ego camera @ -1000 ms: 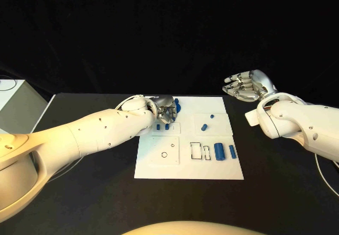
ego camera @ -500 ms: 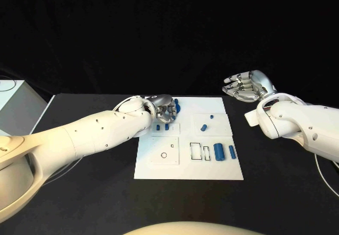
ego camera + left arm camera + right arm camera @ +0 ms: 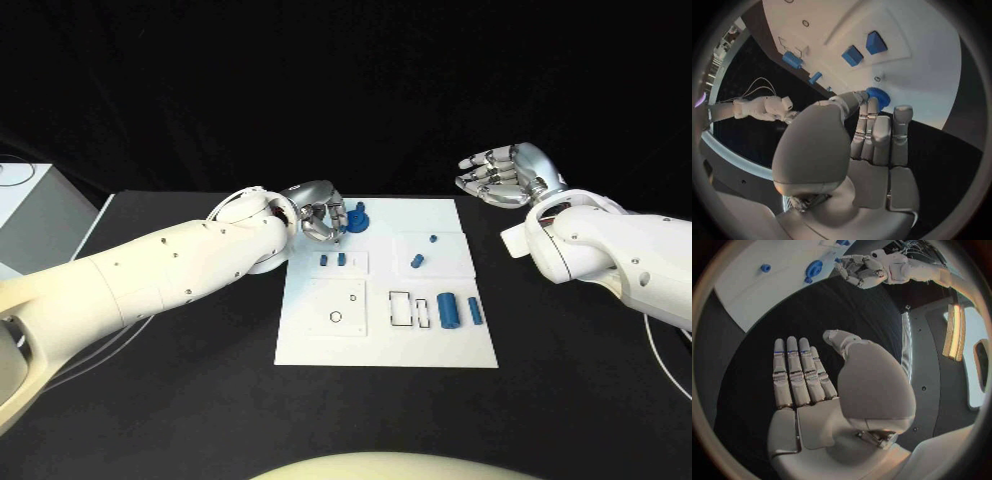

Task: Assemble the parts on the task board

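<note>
My left hand (image 3: 320, 218) and forearm lie over the far left corner of the task board (image 3: 387, 345), crowding the round blue part (image 3: 356, 217) there. My right hand (image 3: 500, 176) hangs off the board's right edge, above bare desk (image 3: 173, 400). Open board lies between the small blue parts (image 3: 462, 309).

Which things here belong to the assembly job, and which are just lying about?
Job:
task board
round blue part at the far left corner, touched by the left hand
four small blue parts
two blue cylinders
right hand, raised, holding nothing

Lying about:
white box at the table's left edge
black table
</note>
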### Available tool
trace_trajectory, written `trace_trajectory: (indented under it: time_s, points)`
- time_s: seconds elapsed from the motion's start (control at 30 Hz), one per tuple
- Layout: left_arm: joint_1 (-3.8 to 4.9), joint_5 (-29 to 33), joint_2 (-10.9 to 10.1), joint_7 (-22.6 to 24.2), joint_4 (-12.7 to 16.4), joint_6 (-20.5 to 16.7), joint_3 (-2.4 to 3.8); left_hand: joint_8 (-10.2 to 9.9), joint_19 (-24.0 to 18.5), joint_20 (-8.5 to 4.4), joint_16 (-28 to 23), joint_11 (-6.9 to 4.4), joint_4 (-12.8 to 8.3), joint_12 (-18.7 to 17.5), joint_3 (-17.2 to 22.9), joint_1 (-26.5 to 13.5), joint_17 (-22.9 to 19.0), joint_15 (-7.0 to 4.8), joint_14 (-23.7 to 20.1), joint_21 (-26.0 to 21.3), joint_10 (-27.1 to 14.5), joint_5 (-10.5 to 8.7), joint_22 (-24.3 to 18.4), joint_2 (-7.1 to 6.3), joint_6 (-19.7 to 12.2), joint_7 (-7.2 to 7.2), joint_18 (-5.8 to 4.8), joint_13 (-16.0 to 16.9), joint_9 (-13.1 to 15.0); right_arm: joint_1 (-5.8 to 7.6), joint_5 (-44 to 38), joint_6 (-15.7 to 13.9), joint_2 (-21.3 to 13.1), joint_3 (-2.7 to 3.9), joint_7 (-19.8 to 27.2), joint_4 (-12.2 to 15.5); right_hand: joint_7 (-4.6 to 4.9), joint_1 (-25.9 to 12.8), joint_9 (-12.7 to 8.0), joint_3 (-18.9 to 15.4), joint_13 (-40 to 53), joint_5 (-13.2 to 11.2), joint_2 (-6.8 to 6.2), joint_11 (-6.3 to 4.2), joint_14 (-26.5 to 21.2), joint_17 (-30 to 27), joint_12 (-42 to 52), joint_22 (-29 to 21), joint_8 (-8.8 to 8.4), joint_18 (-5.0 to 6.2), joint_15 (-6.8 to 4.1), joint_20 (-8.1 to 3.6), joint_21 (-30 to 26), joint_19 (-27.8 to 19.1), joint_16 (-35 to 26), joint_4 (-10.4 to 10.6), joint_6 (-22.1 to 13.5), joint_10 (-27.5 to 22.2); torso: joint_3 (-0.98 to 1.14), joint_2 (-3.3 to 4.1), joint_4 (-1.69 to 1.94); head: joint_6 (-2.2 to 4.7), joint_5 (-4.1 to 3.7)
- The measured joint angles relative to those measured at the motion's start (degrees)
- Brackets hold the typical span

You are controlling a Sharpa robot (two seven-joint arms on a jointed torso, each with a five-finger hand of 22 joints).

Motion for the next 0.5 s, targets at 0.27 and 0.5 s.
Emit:
trace_trajectory:
  time_s: [0.27, 0.5]
  points:
    - [-0.01, 0.5, -0.8, -0.7, 0.3, 2.3, 0.38, 0.1, 0.0, 0.0, 0.0, 0.01, 0.0, 0.0, 0.0, -0.3, -0.1, 0.0, 0.0, 0.0, 0.0, -0.01, -0.2, -0.31, 0.2, 0.21, 0.0, -0.1, 0.0, 0.0, 0.0, 0.0, 0.0, 0.0, 0.0, -0.1, 0.0, 0.0, -0.1, 0.0, 0.0, 0.0, 0.0, 0.0, 0.0, -0.1, 0.0, -0.2, 0.0, 0.0, 0.0, 0.0, 0.0, 0.0, 0.0, 0.0, 0.0, 0.0, 0.0, -0.01, 0.05, 0.0, 0.25]
    - [-0.02, 0.4, -0.8, -1.3, -0.2, 3.8, 0.39, 0.1, 0.0, 0.0, 0.0, -0.2, 0.0, -0.2, 0.0, -0.3, -0.4, 0.0, 0.0, 0.0, 0.2, -0.01, -0.4, -0.31, 0.2, 0.21, 0.0, -0.1, 0.0, 0.01, 0.0, 0.0, 0.0, 0.0, 0.0, -0.1, 0.0, 0.0, -0.1, 0.0, 0.0, 0.0, 0.0, 0.0, 0.0, -0.1, 0.0, -0.2, 0.0, 0.0, 0.0, 0.0, 0.0, 0.0, 0.0, 0.0, 0.0, 0.0, -0.02, 0.04, -0.05, -0.03, 0.41]
